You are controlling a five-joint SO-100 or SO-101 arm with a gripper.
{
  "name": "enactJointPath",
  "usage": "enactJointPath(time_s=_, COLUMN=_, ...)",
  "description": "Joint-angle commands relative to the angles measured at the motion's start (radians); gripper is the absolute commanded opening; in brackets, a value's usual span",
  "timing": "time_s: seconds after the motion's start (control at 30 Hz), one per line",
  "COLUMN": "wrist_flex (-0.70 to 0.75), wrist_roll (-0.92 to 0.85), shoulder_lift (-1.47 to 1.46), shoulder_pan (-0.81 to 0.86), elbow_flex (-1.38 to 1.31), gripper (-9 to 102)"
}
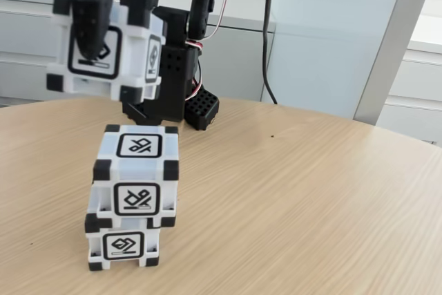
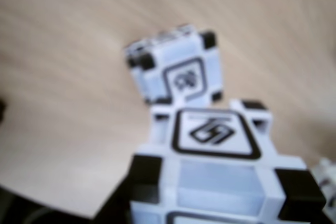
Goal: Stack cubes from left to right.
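Two cubes (image 1: 133, 195) stacked on surface (image 1: 290, 191); pincer (image 1: 103, 39) pinching third cube (image 1: 107, 50) above, slightly left of stack; should centre over top face, square corners, lower gently.

No readable text; cubes (image 1: 135, 195) bear abstract glyphs.

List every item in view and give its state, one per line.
Held cube: in the air above the stack, clamped in the tool, slightly tilted.
Upper stacked cube: resting on the bottom cube, set a little to the right of it in the fixed view.
Bottom cube: sitting on the table, carrying one cube.
Tool: shut on the held cube.
Table: bearing the two-cube stack.
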Motion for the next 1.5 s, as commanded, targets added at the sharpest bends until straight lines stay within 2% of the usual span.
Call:
enactJointPath(time_s=0.0, wrist_flex=0.006, wrist_roll=-0.029, shoulder_lift=-0.003, shoulder_pan=-0.008, elbow_flex=-0.029, gripper=0)
enactJointPath(time_s=0.43, wrist_flex=0.006, wrist_roll=-0.213, shoulder_lift=-0.009, shoulder_pan=-0.009, elbow_flex=-0.028, gripper=0)
enactJointPath(time_s=1.1, wrist_flex=0.005, wrist_roll=-0.314, shoulder_lift=-0.084, shoulder_pan=-0.034, elbow_flex=-0.029, gripper=0)
enactJointPath(time_s=1.3, wrist_flex=0.005, wrist_roll=-0.256, shoulder_lift=-0.083, shoulder_pan=-0.141, elbow_flex=-0.029, gripper=0)
enactJointPath(time_s=1.47, wrist_flex=0.005, wrist_roll=-0.213, shoulder_lift=-0.083, shoulder_pan=-0.132, elbow_flex=-0.029, gripper=0)
